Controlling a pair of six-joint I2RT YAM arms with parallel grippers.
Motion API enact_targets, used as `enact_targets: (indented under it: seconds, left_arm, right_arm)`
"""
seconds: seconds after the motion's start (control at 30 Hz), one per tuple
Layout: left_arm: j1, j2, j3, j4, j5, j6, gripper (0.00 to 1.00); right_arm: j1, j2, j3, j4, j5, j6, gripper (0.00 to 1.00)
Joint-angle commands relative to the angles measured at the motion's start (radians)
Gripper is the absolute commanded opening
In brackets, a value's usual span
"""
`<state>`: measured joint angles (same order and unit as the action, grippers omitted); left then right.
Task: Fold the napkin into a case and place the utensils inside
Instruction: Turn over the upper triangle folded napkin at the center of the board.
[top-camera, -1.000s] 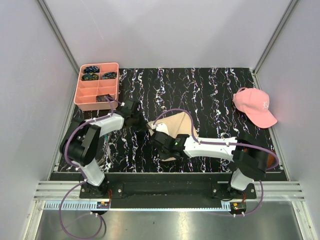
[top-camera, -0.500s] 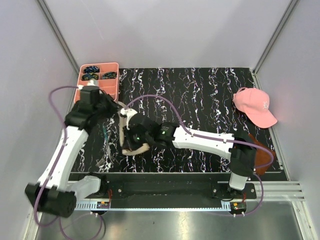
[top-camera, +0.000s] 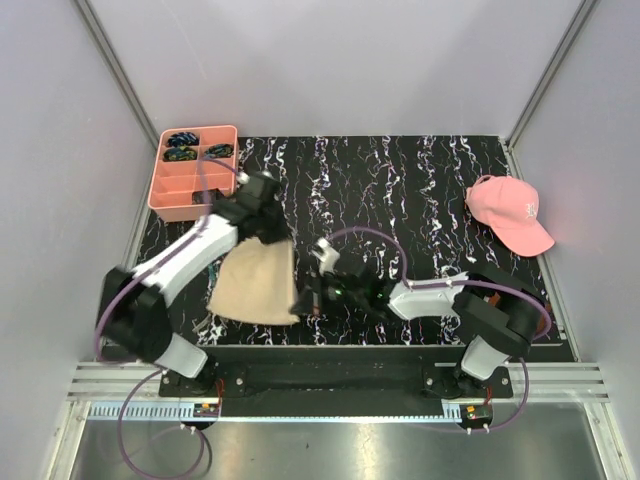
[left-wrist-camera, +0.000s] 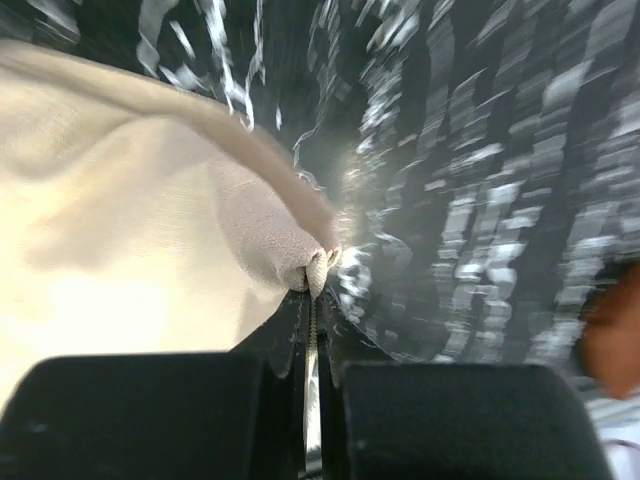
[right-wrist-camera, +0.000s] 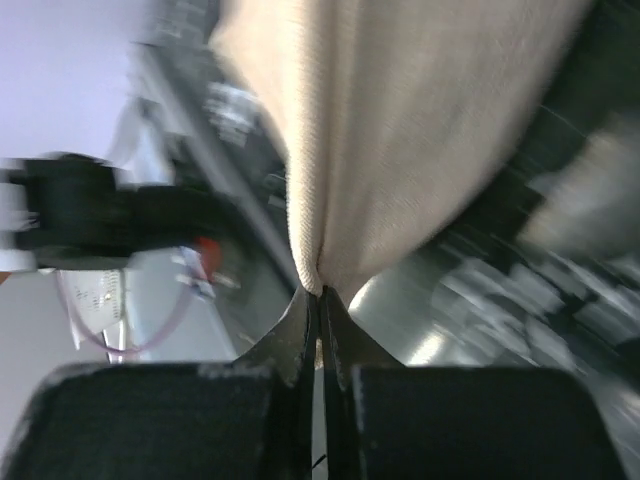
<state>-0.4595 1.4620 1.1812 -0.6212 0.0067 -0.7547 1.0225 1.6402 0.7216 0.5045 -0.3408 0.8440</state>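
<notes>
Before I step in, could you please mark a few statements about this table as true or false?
1. The left end effector and the right end effector are both shut on the napkin. True.
2. The pink baseball cap lies on the left arm's side. False: it lies near the right edge of the table.
3. The small dark blue-green items sit in the far compartments of the pink tray. True.
4. The napkin is folded into a narrow rectangle. False: it is spread as a broad sheet between the two end effectors.
</notes>
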Motion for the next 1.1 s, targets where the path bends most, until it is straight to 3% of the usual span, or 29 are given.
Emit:
enact_targets:
  seconds: [0.0, 0.17, 0.37, 0.47, 0.7, 0.77, 0.8, 0.9, 0.93, 1.07]
  left_arm:
    - [-0.08, 0.156, 0.017, 0.429, -0.083, -0.011, 0.0]
    - [-0.143, 0.342, 0.138, 0.46, -0.105, -0.028, 0.04]
    - [-0.177, 0.455, 0.222, 0.446, -0.111, -0.037, 0.09]
    - [-0.183, 0.474, 0.239, 0.446, -0.1, -0.037, 0.12]
    - [-0.194, 0.555, 0.352, 0.43, -0.07, -0.037, 0.18]
    - [-0.196, 0.583, 0.383, 0.411, -0.062, -0.031, 0.28]
    - [-0.196, 0.587, 0.411, 0.396, -0.06, -0.031, 0.31]
    - [-0.196, 0.532, 0.41, 0.361, -0.045, -0.002, 0.46]
    - [-0.196, 0.471, 0.4, 0.347, -0.04, 0.017, 0.49]
    - [-0.189, 0.295, 0.287, 0.256, -0.033, 0.044, 0.55]
  right_arm:
    - [-0.047, 0.001, -0.236, 0.15, -0.196, 0.115, 0.0]
    - [-0.098, -0.002, -0.367, 0.138, -0.159, 0.135, 0.0]
    - [-0.133, -0.061, -0.419, 0.076, -0.075, 0.185, 0.0]
    - [-0.139, -0.138, -0.415, -0.033, -0.018, 0.19, 0.0]
    - [-0.176, -0.327, -0.344, -0.472, 0.181, 0.13, 0.01]
    - [-0.196, -0.344, -0.337, -0.5, 0.203, 0.11, 0.12]
    - [-0.206, -0.345, -0.324, -0.576, 0.206, 0.096, 0.23]
    - [-0.223, -0.365, -0.245, -0.731, 0.273, 0.04, 0.35]
    - [-0.229, -0.371, -0.225, -0.753, 0.293, 0.009, 0.45]
    - [-0.3, -0.337, -0.113, -0.793, 0.295, -0.078, 0.66]
